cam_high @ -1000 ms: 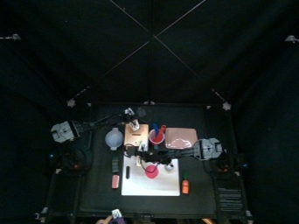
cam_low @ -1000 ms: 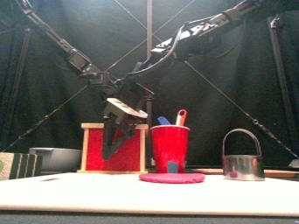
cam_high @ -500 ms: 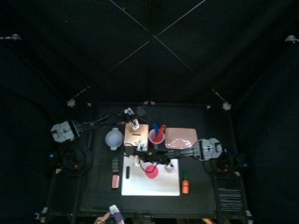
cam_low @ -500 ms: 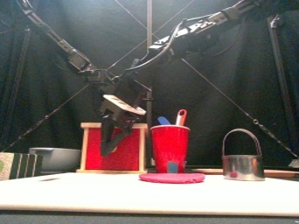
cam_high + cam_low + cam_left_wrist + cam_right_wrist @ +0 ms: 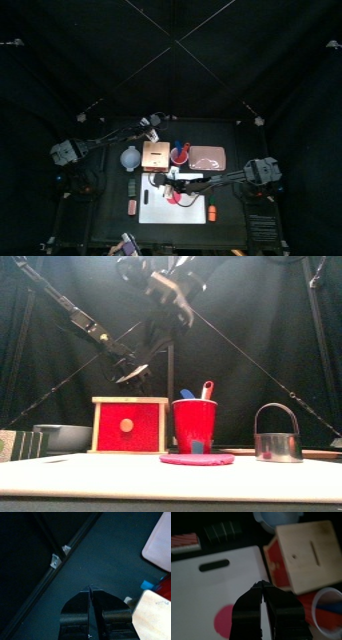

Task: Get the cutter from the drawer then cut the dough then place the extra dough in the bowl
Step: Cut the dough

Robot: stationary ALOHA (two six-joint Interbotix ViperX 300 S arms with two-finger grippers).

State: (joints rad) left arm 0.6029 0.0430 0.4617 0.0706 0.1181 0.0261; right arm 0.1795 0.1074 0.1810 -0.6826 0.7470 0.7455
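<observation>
The pale wooden box (image 5: 130, 425) stands with its red drawer front (image 5: 278, 562) closed. In front of the box, the pink dough disc (image 5: 197, 458) lies on the white cutting board (image 5: 224, 582). At the right, the metal cutter (image 5: 277, 436) stands with its wire handle up. My right gripper (image 5: 174, 286) hangs high over the board's back edge (image 5: 260, 584), shut and holding nothing. My left gripper (image 5: 134, 371) hovers behind the box near the table's back edge (image 5: 89, 588), also shut and holding nothing. The blue-grey bowl (image 5: 60, 436) sits left of the box.
A red cup (image 5: 195, 424) with two toy knives stands right of the box, and the pink tray (image 5: 209, 156) lies beyond it. A dark sushi roll (image 5: 221, 532) and a red striped toy (image 5: 184, 542) lie left of the board.
My right gripper has risen from in front of the drawer to high above the board. The left gripper has drawn up and back behind the box.
</observation>
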